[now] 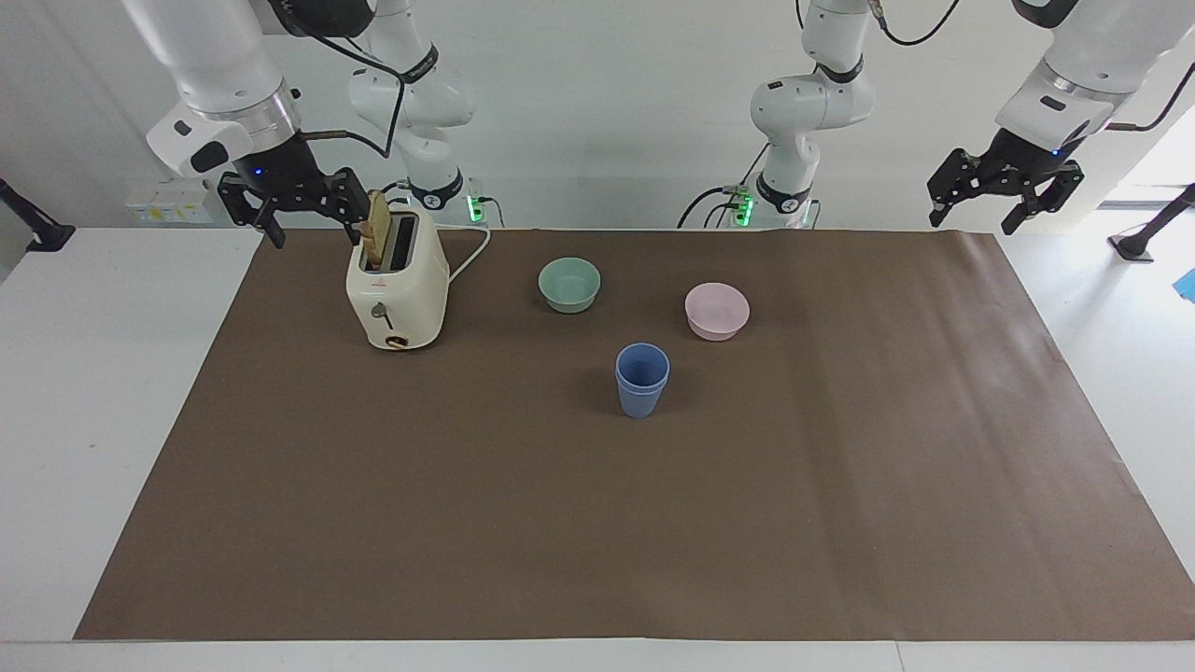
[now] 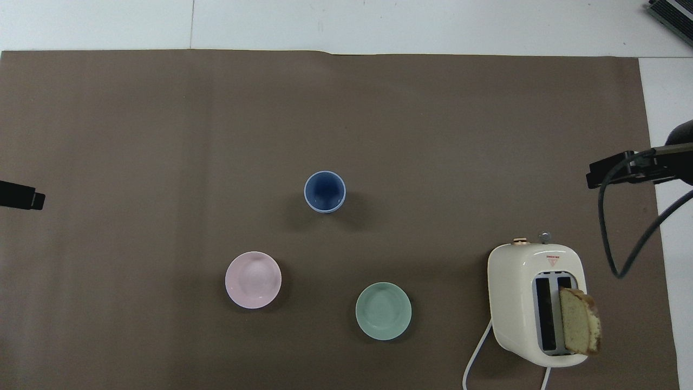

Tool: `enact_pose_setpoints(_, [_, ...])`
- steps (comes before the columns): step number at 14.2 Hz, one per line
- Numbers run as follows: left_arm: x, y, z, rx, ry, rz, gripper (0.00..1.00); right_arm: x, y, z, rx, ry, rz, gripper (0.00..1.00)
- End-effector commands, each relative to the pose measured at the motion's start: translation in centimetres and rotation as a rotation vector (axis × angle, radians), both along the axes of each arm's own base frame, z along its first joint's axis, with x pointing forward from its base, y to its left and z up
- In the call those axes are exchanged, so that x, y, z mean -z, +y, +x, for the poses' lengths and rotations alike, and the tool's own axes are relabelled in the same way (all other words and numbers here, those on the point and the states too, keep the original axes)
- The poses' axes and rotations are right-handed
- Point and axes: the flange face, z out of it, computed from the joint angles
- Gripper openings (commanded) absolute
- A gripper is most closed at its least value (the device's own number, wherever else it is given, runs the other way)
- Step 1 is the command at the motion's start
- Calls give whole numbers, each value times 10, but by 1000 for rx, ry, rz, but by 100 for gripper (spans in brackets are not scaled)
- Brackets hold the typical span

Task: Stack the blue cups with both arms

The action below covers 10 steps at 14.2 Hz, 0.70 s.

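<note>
The two blue cups (image 1: 642, 378) stand nested one inside the other, upright, in the middle of the brown mat; from overhead, the blue cups (image 2: 325, 192) show as one rim inside the other. My right gripper (image 1: 316, 222) hangs open and empty in the air beside the toaster, over the mat's corner at the right arm's end; a black part of the right gripper (image 2: 622, 168) shows overhead. My left gripper (image 1: 973, 218) hangs open and empty above the mat's corner at the left arm's end, and a black part of the left gripper (image 2: 21, 195) shows overhead. Both grippers are well away from the cups.
A cream toaster (image 1: 397, 289) with a bread slice (image 1: 377, 229) sticking out stands toward the right arm's end. A mint-green bowl (image 1: 569, 284) and a pink bowl (image 1: 716, 310) sit nearer to the robots than the cups. The brown mat (image 1: 597, 523) covers the table.
</note>
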Motion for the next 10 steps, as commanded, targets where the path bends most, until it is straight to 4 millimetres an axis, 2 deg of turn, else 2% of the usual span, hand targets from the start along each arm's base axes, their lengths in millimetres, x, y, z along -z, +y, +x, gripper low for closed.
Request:
enact_pose_setpoints(1, [-3, -1, -5, 0, 3, 6, 100, -1, 2, -6, -17, -9, 17, 100])
enact_pose_setpoints(10, [-3, 2, -5, -8, 3, 6, 100, 0, 3, -5, -19, -9, 17, 100])
